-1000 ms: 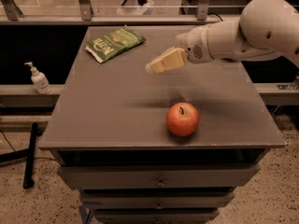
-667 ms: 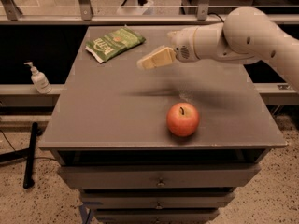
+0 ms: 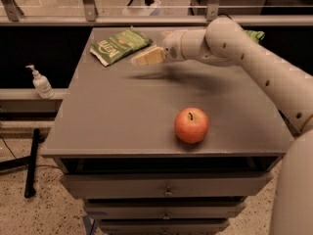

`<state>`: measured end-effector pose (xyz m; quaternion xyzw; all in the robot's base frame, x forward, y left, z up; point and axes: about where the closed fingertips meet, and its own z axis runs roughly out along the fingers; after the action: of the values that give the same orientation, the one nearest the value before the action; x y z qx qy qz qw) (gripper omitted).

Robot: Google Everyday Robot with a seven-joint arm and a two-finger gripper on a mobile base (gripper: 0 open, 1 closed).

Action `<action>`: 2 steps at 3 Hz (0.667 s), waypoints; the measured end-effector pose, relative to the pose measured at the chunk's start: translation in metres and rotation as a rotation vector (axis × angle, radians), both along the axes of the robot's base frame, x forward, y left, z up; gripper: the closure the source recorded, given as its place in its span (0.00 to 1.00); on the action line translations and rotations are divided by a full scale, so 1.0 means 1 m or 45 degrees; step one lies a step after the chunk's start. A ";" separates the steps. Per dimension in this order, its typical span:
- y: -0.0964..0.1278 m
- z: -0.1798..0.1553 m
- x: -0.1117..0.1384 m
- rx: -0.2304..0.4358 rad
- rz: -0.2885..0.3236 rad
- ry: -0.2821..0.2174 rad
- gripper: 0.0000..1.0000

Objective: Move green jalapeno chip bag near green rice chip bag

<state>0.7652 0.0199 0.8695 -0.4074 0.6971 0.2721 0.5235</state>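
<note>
The green jalapeno chip bag lies flat at the far left corner of the grey table; it is dark olive green with a white word and a pale edge. My gripper hovers just right of the bag's near right edge, tips pointing left toward it, with nothing seen in it. A small bright green piece behind my arm at the far right edge is the green rice chip bag, mostly hidden by the arm.
A red apple sits near the table's front, right of centre. My white arm crosses the far right of the table. A soap dispenser stands on a ledge to the left. Drawers are below the tabletop.
My gripper has moved left and a little farther back across the table, from right of centre to beside the jalapeno bag. The bags and the apple have not moved.
</note>
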 end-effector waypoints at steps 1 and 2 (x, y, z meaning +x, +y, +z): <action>0.017 -0.014 0.030 0.009 0.005 0.002 0.00; 0.029 -0.024 0.047 0.009 0.004 0.006 0.00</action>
<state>0.8126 0.0493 0.8456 -0.4060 0.6967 0.2766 0.5228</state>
